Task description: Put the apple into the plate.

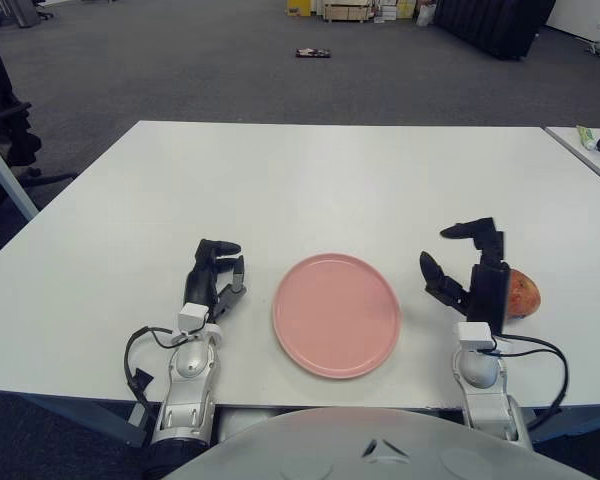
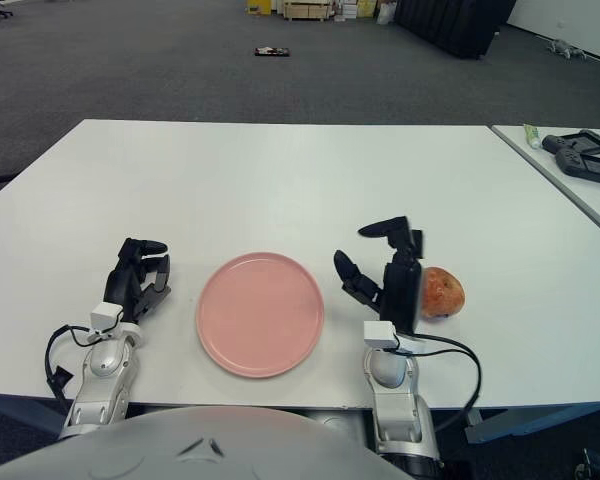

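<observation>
The red-yellow apple point(image 1: 522, 293) lies on the white table point(image 1: 300, 180) at the right, also seen in the right eye view point(image 2: 443, 291). The empty pink plate point(image 1: 336, 315) sits at the front centre. My right hand point(image 1: 450, 252) stands upright between plate and apple, its fingers spread toward the plate and holding nothing. The apple shows just beyond the other side of the hand, partly hidden by it. My left hand point(image 1: 218, 268) shows just left of the plate, fingers relaxed and empty.
A second table at the far right carries a green tube point(image 2: 531, 135) and a black device point(image 2: 583, 158). A dark chair point(image 1: 0, 130) stands off the table's left edge. Black cables point(image 1: 540, 350) run from both wrists near the front edge.
</observation>
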